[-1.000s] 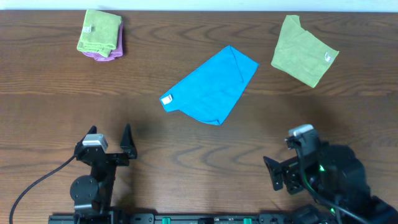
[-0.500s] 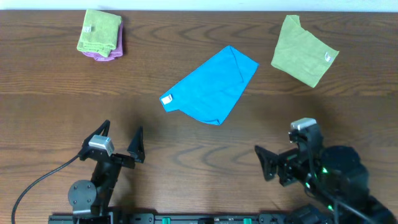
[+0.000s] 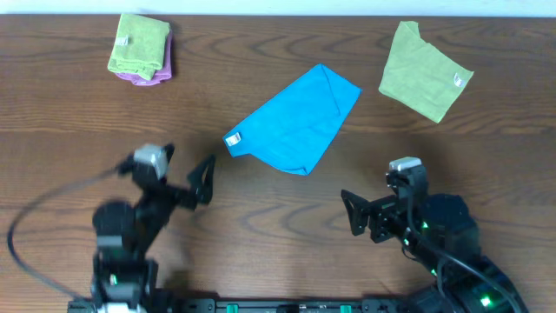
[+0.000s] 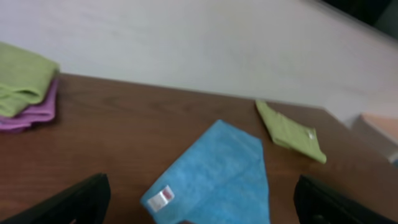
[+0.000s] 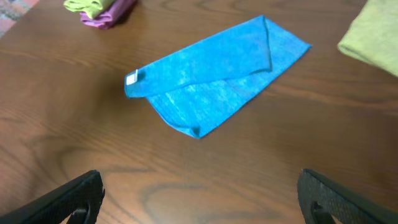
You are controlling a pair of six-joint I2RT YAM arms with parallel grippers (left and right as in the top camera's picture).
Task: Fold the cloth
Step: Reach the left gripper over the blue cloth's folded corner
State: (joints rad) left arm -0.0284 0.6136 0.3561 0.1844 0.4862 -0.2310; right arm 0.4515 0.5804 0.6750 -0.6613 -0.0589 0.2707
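The cloth lies flat on the table, set diagonally and folded over on itself, w/ a fold edge showing near its upper-R corner. Its white tag sits at the lower-L tip. Nothing touches it.

The L gripper hangs just below-L of the cloth's tag end. It's blurred overhead, so finger spacing there is hard to read, but the wrist cam shows both fingers at opposite frame edges: spread wide, holding nothing.

The R gripper is below-R of the cloth, apart from it. Its fingers are also spread wide in the wrist cam, w/ nothing btwn them.

A lime-green cloth lies to the R of the blue one. Far L of it, a 2nd green cloth sits atop a purple cloth.
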